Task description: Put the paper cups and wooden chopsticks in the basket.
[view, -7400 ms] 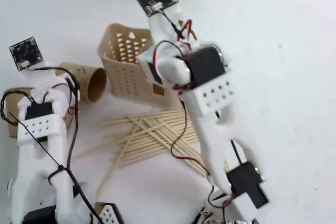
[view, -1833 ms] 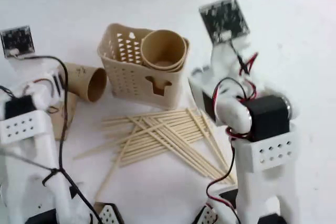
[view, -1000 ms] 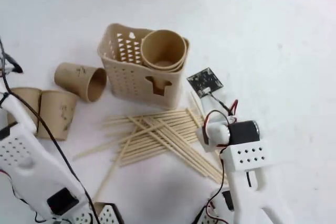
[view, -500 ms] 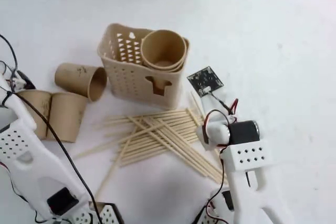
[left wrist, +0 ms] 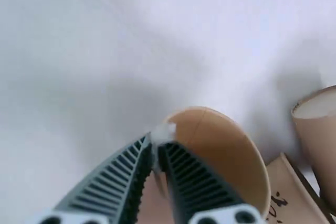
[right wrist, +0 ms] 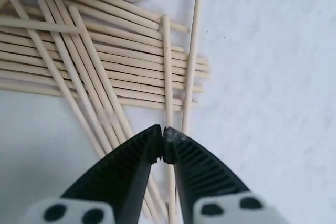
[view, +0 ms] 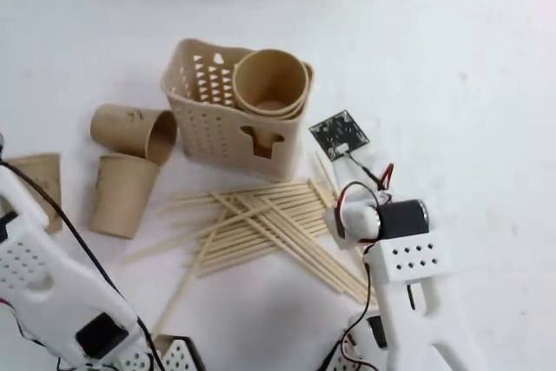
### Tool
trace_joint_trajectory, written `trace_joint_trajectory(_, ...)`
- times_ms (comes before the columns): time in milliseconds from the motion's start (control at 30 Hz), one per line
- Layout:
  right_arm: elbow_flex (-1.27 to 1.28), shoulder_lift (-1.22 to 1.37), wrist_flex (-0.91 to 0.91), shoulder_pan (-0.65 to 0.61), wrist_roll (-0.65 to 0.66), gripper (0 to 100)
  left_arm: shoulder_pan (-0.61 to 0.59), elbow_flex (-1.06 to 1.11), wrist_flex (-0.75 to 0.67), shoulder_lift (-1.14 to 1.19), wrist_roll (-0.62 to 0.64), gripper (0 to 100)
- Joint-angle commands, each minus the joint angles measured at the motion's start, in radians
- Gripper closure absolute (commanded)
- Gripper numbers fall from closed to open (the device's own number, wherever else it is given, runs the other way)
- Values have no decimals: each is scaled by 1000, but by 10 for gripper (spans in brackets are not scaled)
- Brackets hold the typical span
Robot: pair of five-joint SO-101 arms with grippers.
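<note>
Brown paper cup [left wrist: 220,150], smooth-walled and tapered, mouth turned toward the left gripper [left wrist: 156,145]; ribbed jaws clamped on its rim. Right gripper [right wrist: 161,139] pinched together over thin pale wooden chopsticks [right wrist: 105,51], most crosswise just ahead.

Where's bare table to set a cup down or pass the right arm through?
Bare: the broad table right of the basket, and the strip behind it. Crowded: chopsticks spread in front of the basket as far as the right gripper; loose cups lie to its left, the outermost cup pinched by the left gripper.
</note>
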Motion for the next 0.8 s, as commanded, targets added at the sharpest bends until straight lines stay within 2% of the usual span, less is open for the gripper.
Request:
trace_joint_trajectory(0,8,-19,-22,10,9,981,-30,-11,2,-199,-49,977)
trace_joint_trajectory(200,97,-19,-127,10,3,981,-35,-3,0,-498,-198,977)
trace_joint_trajectory(367,120,-19,-154,27,2,981,62,-3,0,-762,-201,977)
trace_joint_trajectory(467,120,-19,-174,102,-52,981,203,0,0,-894,-183,977)
trace_joint_trajectory(633,138,-19,-214,170,-83,982,507,41,-25,-966,29,977)
trace_joint_trajectory(767,216,-19,-305,171,-83,982,736,129,-155,-966,180,977)
